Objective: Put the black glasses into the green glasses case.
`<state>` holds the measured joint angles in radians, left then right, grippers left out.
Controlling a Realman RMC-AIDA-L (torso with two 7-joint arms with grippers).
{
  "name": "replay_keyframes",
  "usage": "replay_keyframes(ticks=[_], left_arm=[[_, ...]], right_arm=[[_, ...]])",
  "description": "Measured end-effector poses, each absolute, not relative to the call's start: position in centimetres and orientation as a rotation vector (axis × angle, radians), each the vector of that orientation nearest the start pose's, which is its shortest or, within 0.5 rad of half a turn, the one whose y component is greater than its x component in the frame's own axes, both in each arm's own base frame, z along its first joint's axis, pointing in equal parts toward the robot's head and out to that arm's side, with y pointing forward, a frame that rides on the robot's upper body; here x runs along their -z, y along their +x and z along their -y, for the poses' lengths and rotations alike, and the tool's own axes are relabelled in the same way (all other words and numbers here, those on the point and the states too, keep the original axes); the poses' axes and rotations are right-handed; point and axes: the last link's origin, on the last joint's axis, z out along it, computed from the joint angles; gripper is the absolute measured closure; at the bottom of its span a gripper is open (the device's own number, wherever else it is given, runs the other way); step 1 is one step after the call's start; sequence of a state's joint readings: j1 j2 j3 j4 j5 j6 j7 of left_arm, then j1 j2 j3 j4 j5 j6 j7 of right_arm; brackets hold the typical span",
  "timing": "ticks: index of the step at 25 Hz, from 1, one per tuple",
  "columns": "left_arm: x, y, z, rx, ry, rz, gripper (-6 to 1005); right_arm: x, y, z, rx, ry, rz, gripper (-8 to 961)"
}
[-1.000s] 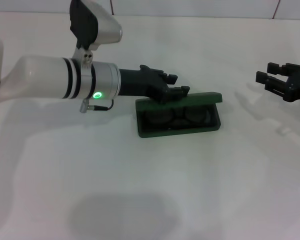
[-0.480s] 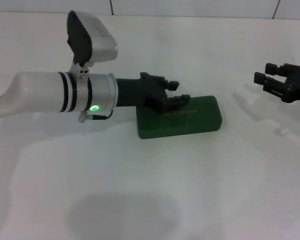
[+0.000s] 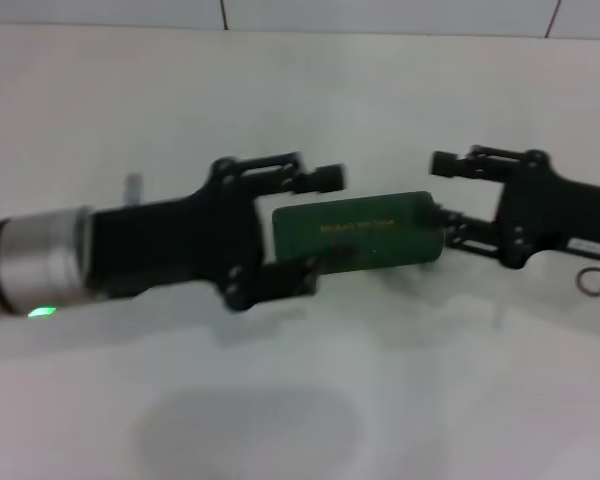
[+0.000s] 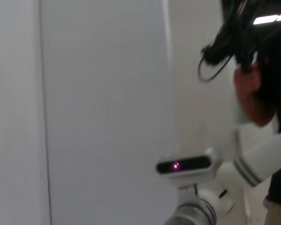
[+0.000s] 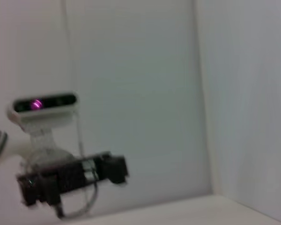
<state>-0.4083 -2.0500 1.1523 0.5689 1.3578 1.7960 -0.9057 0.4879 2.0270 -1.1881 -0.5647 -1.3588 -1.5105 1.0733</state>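
1. Green glasses case (image 3: pixel 358 232): dark green, with a line of gold lettering on the lid.
2. Left gripper (image 3: pixel 314 222) and right gripper (image 3: pixel 442 196): black.
3. Left arm (image 3: pixel 40 272): silver-grey cuff with a green light.
4. Table (image 3: pixel 300 400): white.

Reached in from the left with the left gripper (image 3: pixel 315 222), fingers spread apart. Came in from the right with the right gripper (image 3: pixel 442 197), likewise spread wide.
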Motion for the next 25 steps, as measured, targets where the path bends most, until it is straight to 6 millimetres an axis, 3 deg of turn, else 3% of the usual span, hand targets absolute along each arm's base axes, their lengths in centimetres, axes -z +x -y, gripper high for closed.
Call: replay_keyframes(ticks=[3, 7, 12, 14, 25], left_arm=[[0.5, -23.7, -26.7, 1.224, -2.700, 0.011, 440], [0.6, -25.6, -24.9, 1.162, -2.762, 0.055, 303], [0.6, -26.2, -24.2, 1.147, -2.762, 0.074, 110], [0.5, -26.3, -24.2, 1.142, -2.760, 0.075, 110], [-0.4, -26.7, -23.9, 1.140, -2.761, 0.049, 110]], right_arm=[[3.2, 21.2, -32.0, -1.043, -2.743, -0.138, 479], [4.8, 20.7, -31.4, -1.004, -2.820, -0.029, 308], [4.8, 20.7, -31.8, -1.000, -2.793, -0.018, 148], [4.8, 20.7, -31.7, -1.004, -2.786, -0.017, 90], [4.8, 20.9, -31.6, -0.998, -2.783, -0.011, 82]])
